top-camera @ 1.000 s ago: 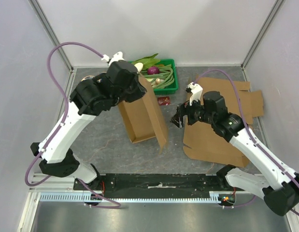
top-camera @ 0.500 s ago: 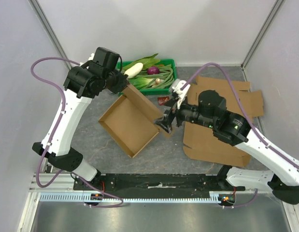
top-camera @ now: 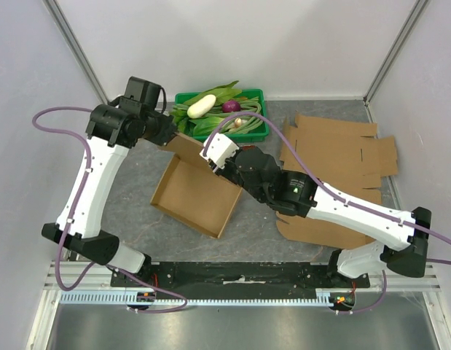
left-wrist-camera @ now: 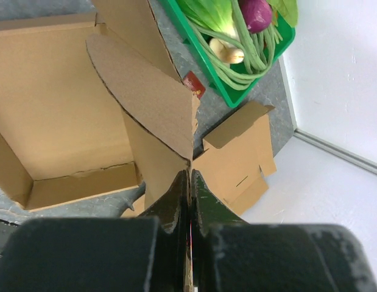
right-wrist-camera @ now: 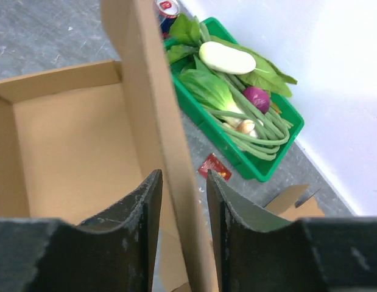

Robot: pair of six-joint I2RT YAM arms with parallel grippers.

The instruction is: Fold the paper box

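Note:
The brown paper box (top-camera: 192,193) lies open side up on the grey table, left of centre. My left gripper (top-camera: 169,135) is at its far corner. In the left wrist view that gripper (left-wrist-camera: 189,173) is shut on the edge of a rounded cardboard flap (left-wrist-camera: 145,97) standing up from the box. My right arm reaches in over the box's right side. In the right wrist view the right gripper (right-wrist-camera: 182,176) straddles the upright side wall (right-wrist-camera: 153,109). Its jaws are part-way in, and a sliver of gap still shows beside the right finger (right-wrist-camera: 237,219).
A green tray (top-camera: 263,117) of vegetables stands just behind the box. Flat cardboard sheets (top-camera: 342,153) cover the right side of the table. A small red packet (right-wrist-camera: 214,167) lies between tray and box, and a red can (right-wrist-camera: 168,7) stands by the tray.
The box has turned and shifted left. My left arm swung back and left with the flap. My right arm reached in, its jaws narrowing around the side wall.

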